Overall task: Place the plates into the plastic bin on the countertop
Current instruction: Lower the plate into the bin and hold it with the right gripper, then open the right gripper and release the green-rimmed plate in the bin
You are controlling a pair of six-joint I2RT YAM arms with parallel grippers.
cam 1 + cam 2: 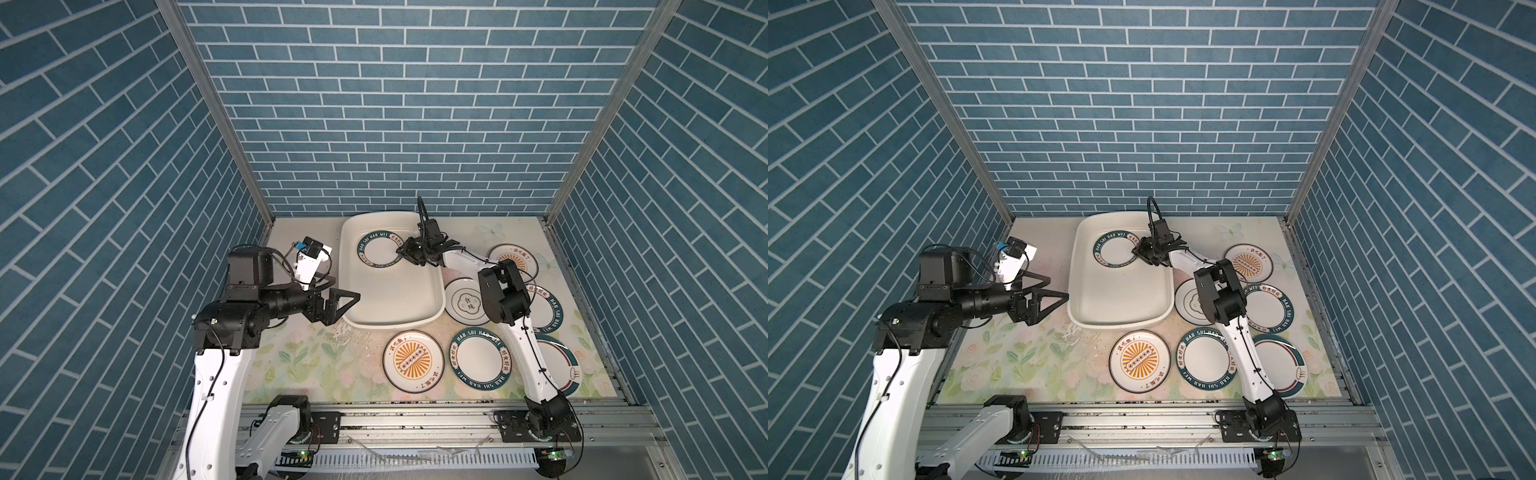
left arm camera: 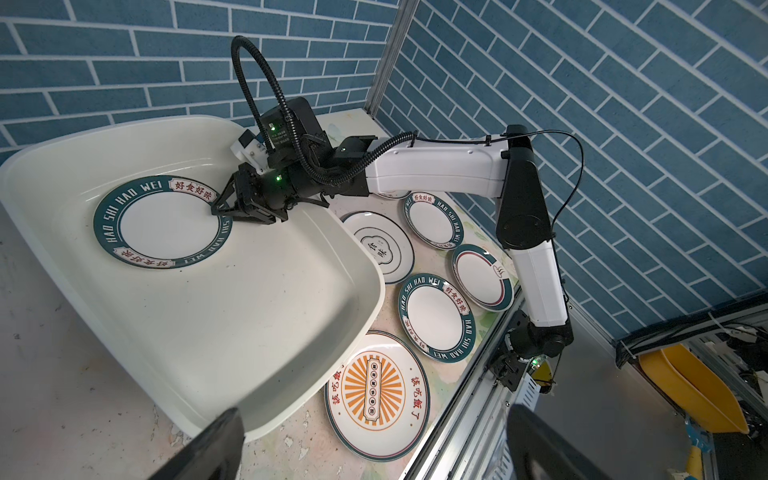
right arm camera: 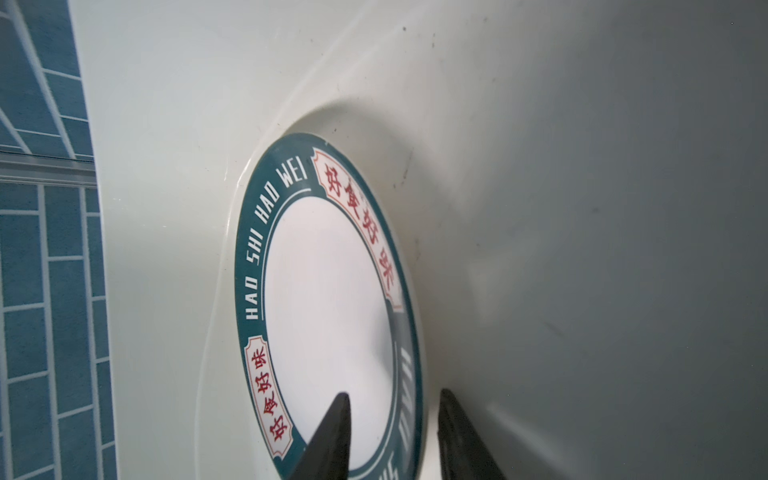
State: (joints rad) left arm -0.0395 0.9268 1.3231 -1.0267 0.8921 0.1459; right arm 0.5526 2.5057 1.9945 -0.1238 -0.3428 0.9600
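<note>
The round white plate with a dark teal rim lettered "HAO SHI HAO WEI" [image 1: 380, 253] lies flat on the floor of the large cream-white rectangular plastic bin [image 1: 390, 291], in the bin's upper left part in both top views. The right gripper [image 1: 405, 255] reaches over the bin's right rim to this plate's right edge. In the right wrist view its dark fingers [image 3: 332, 432] stand parted, one over the plate's white centre and one over the bin floor, with the teal rim in the gap between them.

The bin sits at the centre back of the pale flower-printed countertop [image 1: 316, 365]. Six more plates lie on the countertop:
- An orange sunburst plate [image 1: 413, 361] lies below the bin.
- A second teal-lettered plate [image 1: 478, 359] lies just right of it.
- A plate with a teal arc and a small steam emblem [image 1: 559, 372] lies at the lower right, partly behind the right arm.
- A cloud-emblem plate [image 1: 467, 305] lies just beside the bin's right wall.
- A third teal-lettered plate [image 1: 544, 309] lies right of it.
- A second sunburst plate [image 1: 515, 262] lies above them.

The left gripper [image 1: 345, 291] hovers at the bin's lower left corner, jaws wide apart.
</note>
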